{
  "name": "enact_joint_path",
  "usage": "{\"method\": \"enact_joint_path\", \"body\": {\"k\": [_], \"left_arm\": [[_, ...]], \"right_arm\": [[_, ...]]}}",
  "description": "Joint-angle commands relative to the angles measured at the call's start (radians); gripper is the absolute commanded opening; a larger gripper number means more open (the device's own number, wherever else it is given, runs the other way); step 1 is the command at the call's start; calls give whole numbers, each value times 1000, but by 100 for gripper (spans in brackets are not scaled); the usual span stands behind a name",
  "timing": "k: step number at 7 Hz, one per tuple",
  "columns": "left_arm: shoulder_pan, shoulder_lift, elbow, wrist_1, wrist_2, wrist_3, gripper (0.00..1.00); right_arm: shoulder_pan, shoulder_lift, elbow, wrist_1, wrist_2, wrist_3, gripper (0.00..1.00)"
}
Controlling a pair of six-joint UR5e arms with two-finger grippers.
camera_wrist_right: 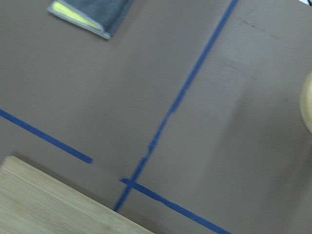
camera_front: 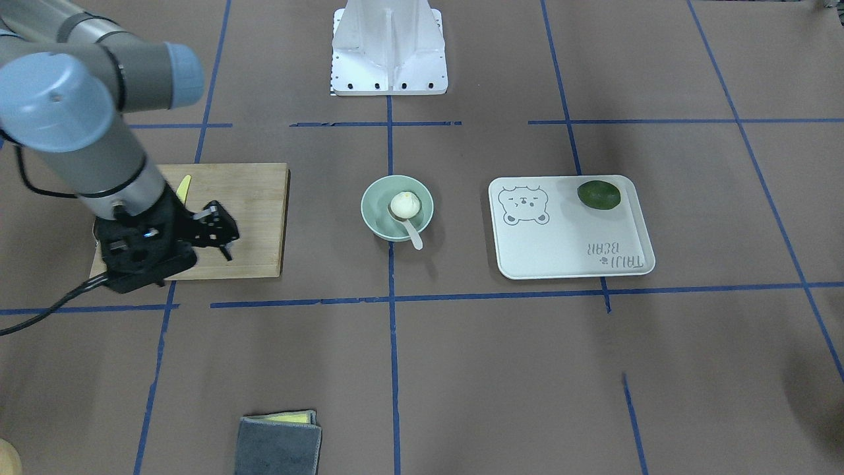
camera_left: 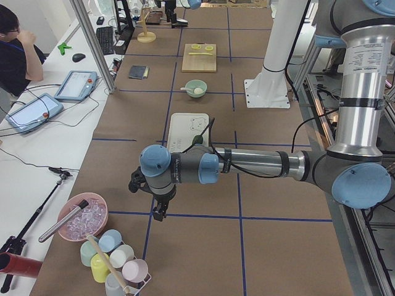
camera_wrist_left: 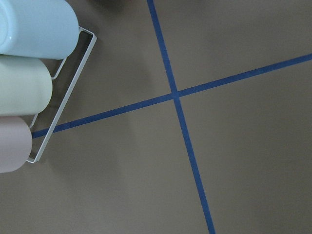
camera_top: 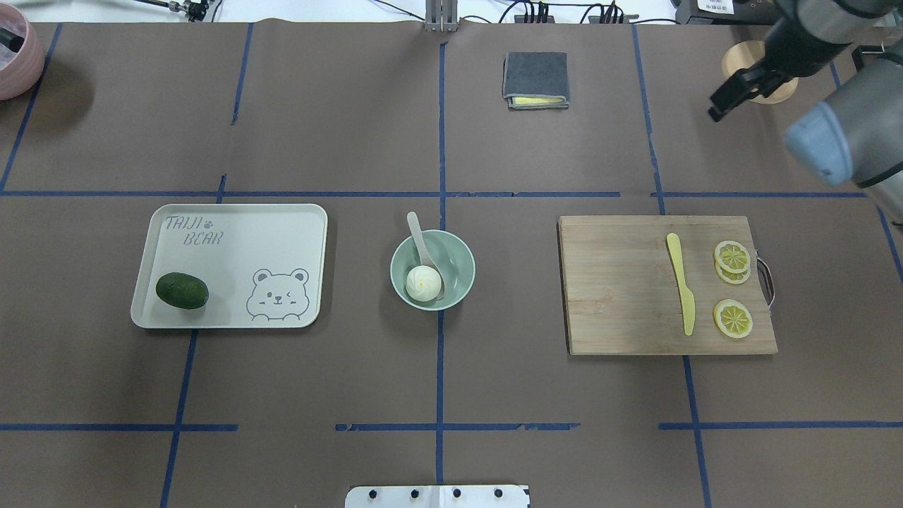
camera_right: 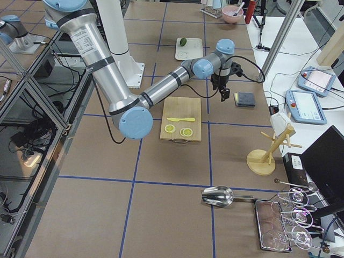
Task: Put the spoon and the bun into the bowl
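The mint-green bowl (camera_top: 461,258) stands at the table's middle. The white bun (camera_top: 423,282) sits inside it. The pale spoon (camera_top: 417,233) lies in the bowl with its scoop by the bun and its handle over the far rim. The bowl (camera_front: 374,218), bun (camera_front: 405,204) and spoon (camera_front: 415,236) also show in the front-facing view. My right gripper (camera_front: 224,232) hangs open and empty above the bare table beside the wooden cutting board (camera_front: 257,218), far from the bowl. My left gripper (camera_left: 155,213) shows only in the exterior left view, far from the bowl, and is open.
The cutting board (camera_top: 621,296) holds a yellow knife (camera_top: 681,282) and lemon slices (camera_top: 732,317). A pale tray (camera_top: 247,240) holds a dark avocado (camera_top: 182,290). A folded grey cloth (camera_top: 535,80) lies at the far side. Cups in a wire rack (camera_wrist_left: 24,83) lie under the left wrist.
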Motion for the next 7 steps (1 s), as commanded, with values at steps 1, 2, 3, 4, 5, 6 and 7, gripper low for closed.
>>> {"method": "enact_joint_path", "body": {"k": [1,2,3,4,5,6,7], "left_arm": [[-1,1,-1,2,-11,3,100],[-1,-1,-3,0,-11,4,100],[-1,1,-3,0,-10,9,100],[-1,2,-1,-3,-10,12,100],[-1,16,-9,-6,-11,12,100],[-1,36,-35,-4,-11,12,100],[-1,47,-53,-6,-11,12,100]], "right_arm": [[204,-175,-10,-4,78,-160,100],[234,-269,-3,6,90,-161,100],[271,-353,2,8,87,-162,100],[301,-401,11,10,86,-161,100],[323,-412,13,2,72,-156,100],[331,-418,7,-4,57,-147,100],[331,-428,13,3,58,-148,100]]}}
